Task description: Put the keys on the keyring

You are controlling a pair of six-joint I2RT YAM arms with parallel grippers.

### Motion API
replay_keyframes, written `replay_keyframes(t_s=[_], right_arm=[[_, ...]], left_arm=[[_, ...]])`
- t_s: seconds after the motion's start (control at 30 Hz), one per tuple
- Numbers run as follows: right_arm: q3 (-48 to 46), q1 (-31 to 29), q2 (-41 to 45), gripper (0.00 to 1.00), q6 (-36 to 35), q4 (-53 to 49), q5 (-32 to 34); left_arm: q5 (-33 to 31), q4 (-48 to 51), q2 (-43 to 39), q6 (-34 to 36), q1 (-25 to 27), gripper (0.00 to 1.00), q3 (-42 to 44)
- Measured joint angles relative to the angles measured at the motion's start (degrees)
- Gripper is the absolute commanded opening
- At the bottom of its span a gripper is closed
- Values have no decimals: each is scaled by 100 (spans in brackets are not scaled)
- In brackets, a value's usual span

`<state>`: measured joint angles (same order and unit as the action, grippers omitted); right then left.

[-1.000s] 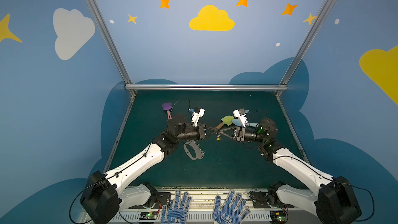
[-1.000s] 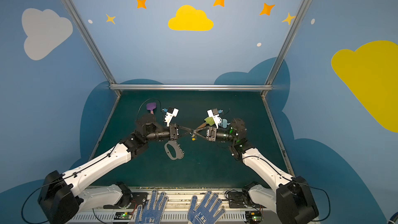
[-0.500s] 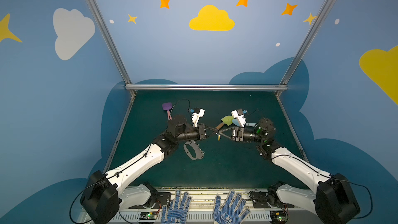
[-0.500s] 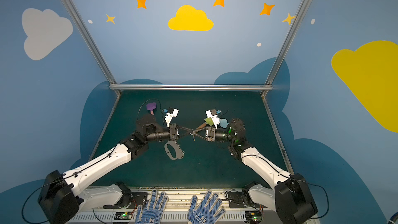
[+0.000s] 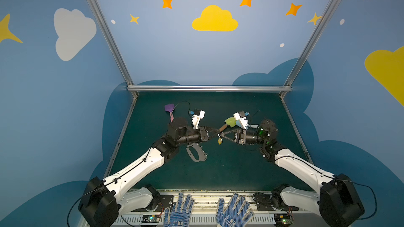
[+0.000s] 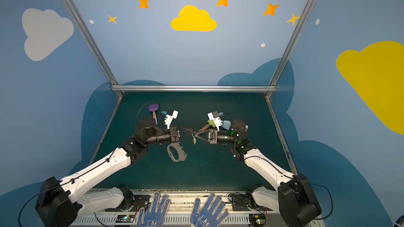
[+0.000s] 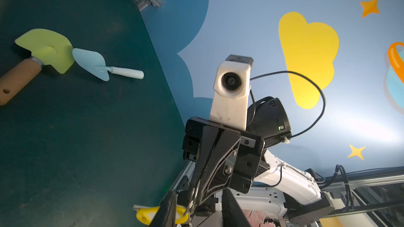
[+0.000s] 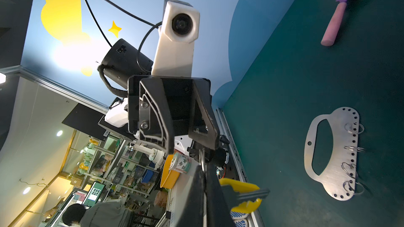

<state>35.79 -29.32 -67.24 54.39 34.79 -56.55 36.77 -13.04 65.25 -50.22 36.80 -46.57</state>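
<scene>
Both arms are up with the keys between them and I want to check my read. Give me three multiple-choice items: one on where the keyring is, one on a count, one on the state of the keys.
1. Where is the keyring?
A. Flat on the mat, near the left tool
B. Clamped in a tool, off the mat
C. Leaning on the back rail

2. How many toy shovels lie on the mat?
A. One
B. Two
C. Three

3. What state are the keys in?
A. Lying on the mat
B. Hanging in the air from a shut tool
C. Already threaded on the keyring

Answers:
1 A: both top views show it lying on the mat with no tool touching it.
2 C: a purple shovel, a yellow-green shovel and a light-blue shovel.
3 B: the right tool is shut on their ring, and the left tool's jaws stand apart.
</scene>
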Motion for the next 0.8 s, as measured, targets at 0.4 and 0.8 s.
replay_keyframes(t_s=[0.4, 0.8], right_arm=[[68, 48, 105, 0, -472, -549, 162], [765, -481, 326, 0, -2575, -2828, 1631]], left_arm=[[-258, 249, -118, 17, -85, 28, 129], [-922, 1187, 238, 63, -76, 40, -26]])
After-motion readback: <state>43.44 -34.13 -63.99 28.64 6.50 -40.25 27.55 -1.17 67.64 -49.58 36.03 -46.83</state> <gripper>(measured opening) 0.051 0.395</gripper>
